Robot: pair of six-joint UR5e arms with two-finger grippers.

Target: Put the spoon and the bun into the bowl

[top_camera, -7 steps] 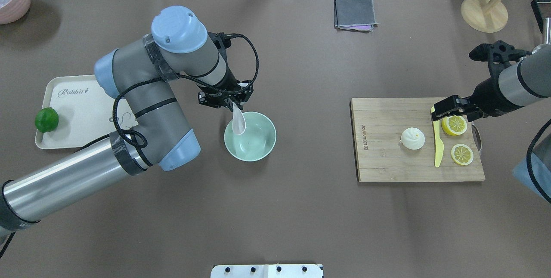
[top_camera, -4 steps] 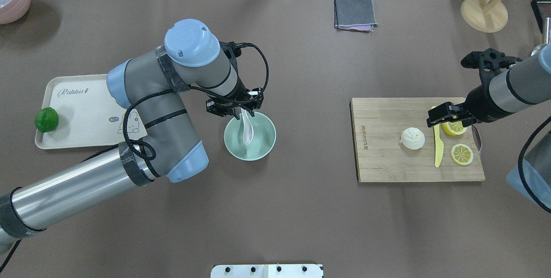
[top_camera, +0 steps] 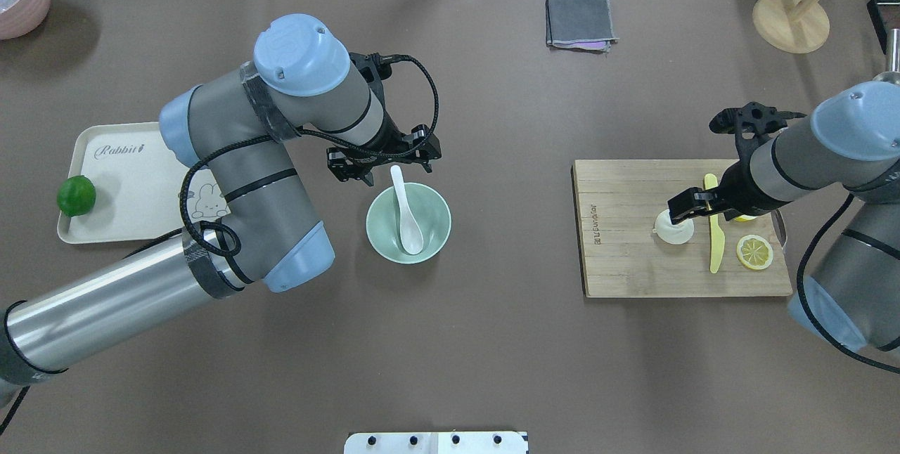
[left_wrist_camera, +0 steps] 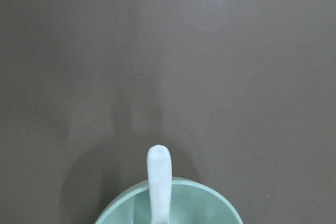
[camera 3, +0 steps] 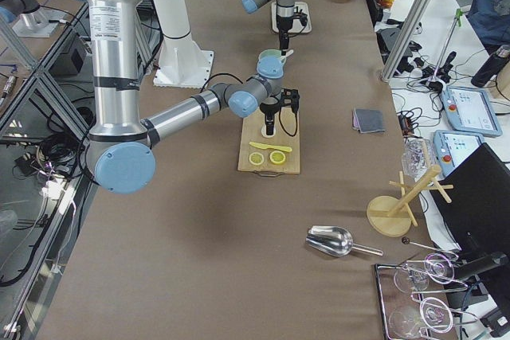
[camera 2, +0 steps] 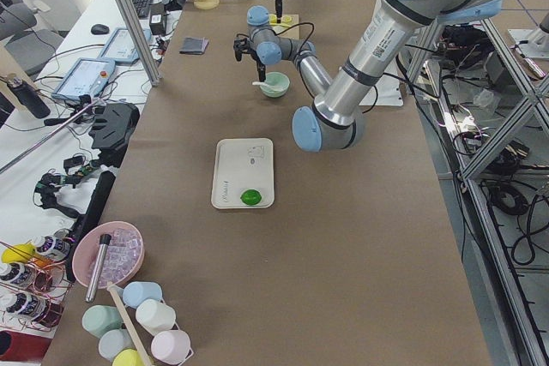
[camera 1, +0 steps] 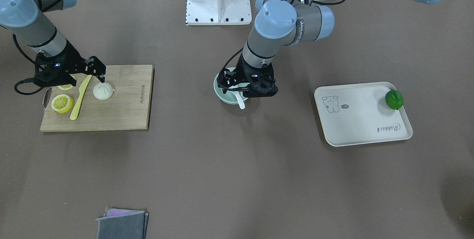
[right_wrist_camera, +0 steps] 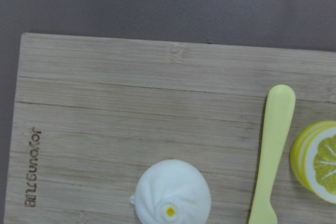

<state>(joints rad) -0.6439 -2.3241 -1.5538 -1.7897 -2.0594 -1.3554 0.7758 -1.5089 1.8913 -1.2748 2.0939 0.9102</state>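
Observation:
The white spoon (top_camera: 406, 218) lies in the mint-green bowl (top_camera: 430, 209), its handle resting on the far rim; the left wrist view shows the handle (left_wrist_camera: 159, 182) over the bowl's edge (left_wrist_camera: 205, 205). My left gripper (top_camera: 385, 166) is open and empty just above and behind the bowl's far rim. The white bun (top_camera: 673, 230) sits on the wooden cutting board (top_camera: 633, 264), and it also shows in the right wrist view (right_wrist_camera: 173, 198). My right gripper (top_camera: 685, 215) is open and hovers right over the bun, apart from it.
A yellow knife (top_camera: 715, 243) and lemon slices (top_camera: 754, 251) lie on the board right of the bun. A cream tray (top_camera: 133, 159) with a lime (top_camera: 76, 195) is at the left. A grey cloth (top_camera: 580, 22) and a wooden stand (top_camera: 791, 22) are at the back.
My left gripper let go of the spoon, which now lies in the bowl, and drew back and up. My right gripper moved left from over the lemon to over the bun.

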